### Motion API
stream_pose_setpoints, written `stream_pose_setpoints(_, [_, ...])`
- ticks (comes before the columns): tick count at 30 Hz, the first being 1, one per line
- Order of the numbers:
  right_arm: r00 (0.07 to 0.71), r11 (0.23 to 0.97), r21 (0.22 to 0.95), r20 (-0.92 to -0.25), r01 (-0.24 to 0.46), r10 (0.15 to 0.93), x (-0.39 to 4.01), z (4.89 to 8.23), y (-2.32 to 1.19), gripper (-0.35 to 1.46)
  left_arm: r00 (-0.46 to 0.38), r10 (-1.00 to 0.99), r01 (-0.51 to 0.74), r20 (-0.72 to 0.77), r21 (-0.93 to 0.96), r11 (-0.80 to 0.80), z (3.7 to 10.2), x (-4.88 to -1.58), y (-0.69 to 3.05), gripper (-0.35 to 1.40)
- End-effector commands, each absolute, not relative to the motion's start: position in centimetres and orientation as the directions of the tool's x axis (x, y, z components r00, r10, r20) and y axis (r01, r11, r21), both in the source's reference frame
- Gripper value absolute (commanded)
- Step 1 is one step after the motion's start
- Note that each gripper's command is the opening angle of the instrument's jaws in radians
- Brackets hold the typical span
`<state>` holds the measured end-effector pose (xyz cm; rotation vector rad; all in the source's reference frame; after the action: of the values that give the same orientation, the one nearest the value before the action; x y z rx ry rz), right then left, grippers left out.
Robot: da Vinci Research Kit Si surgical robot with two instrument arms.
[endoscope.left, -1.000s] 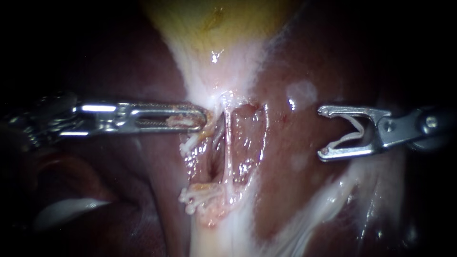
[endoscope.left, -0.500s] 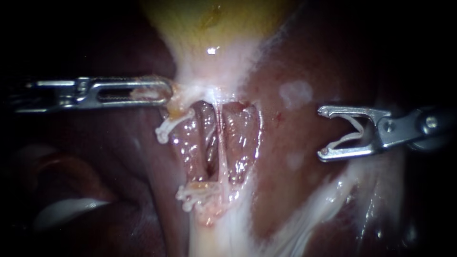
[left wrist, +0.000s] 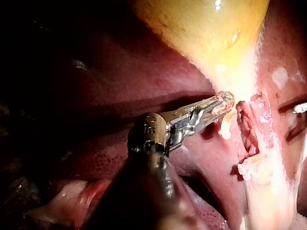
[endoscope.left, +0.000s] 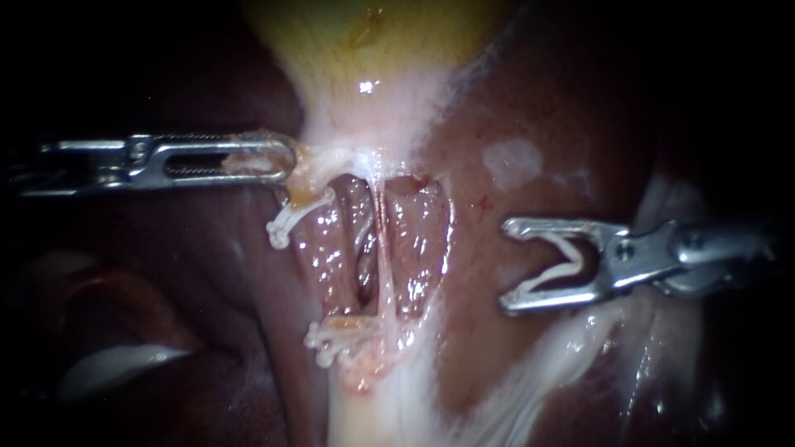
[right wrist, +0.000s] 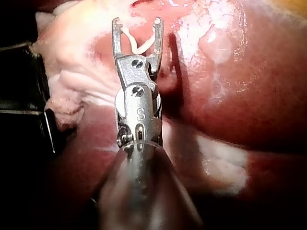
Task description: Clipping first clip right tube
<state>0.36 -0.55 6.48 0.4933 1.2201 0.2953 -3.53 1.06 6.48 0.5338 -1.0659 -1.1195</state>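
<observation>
The gallbladder (endoscope.left: 364,33) narrows down to a thin pale tube (endoscope.left: 383,257) that crosses an opened window over the liver. My left instrument (endoscope.left: 277,161) is shut on the tissue at the left edge of the gallbladder's neck, which it holds stretched leftward; the left wrist view shows the same hold (left wrist: 223,103). My right instrument (endoscope.left: 507,265) lies right of the tube, apart from it. Its jaws stand wide apart, with a white V-shaped clip (endoscope.left: 563,266) seated between them and touching both. The right wrist view shows that clip (right wrist: 139,45) in the jaws (right wrist: 136,21).
White clips sit on two cut stumps left of the tube, one upper (endoscope.left: 281,228) and one lower (endoscope.left: 327,346). Dark red liver (endoscope.left: 513,116) surrounds the window. Pale fatty tissue (endoscope.left: 571,339) runs under my right instrument.
My left instrument pulled the neck tissue up and to the left, widening the window, then held still. My right instrument, still carrying its clip, has moved left and down towards the tube.
</observation>
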Motion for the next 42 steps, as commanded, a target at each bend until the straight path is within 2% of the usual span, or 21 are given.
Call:
stream_pose_setpoints(1, [0.326,0.849,0.528,-0.81,0.041,0.488,0.46,6.52,-0.59,0.48,0.049,-0.91,0.457,0.413,0.8,0.388,6.48,-3.53,1.06,-0.35])
stream_pose_setpoints(8, [0.326,0.808,0.589,-0.768,0.022,0.551,0.84,6.82,-0.72,0.46,0.049,-0.909,0.458,0.413,0.8,0.388,6.48,-3.53,1.05,-0.35])
stream_pose_setpoints(19, [0.331,0.782,0.624,-0.738,0.001,0.588,0.95,7.23,-0.72,0.46,0.048,-0.909,0.458,0.413,0.8,0.388,6.47,-3.53,1.04,-0.35])
stream_pose_setpoints(27, [0.331,0.759,0.65,-0.72,0.016,0.61,1.09,7.31,-0.7,0.46,0.048,-0.909,0.459,0.413,0.8,0.388,6.47,-3.54,1.04,-0.35])
stream_pose_setpoints(35, [0.26,0.695,0.716,-0.684,0.061,0.682,1.28,7.32,-0.67,0.45,0.048,-0.909,0.459,0.414,0.799,0.388,6.48,-3.55,1.03,-0.35])
stream_pose_setpoints(42, [0.164,0.61,0.784,-0.621,0.12,0.766,1.34,7.31,-0.67,0.45,0.048,-0.909,0.459,0.414,0.799,0.388,6.48,-3.56,1.03,-0.35])
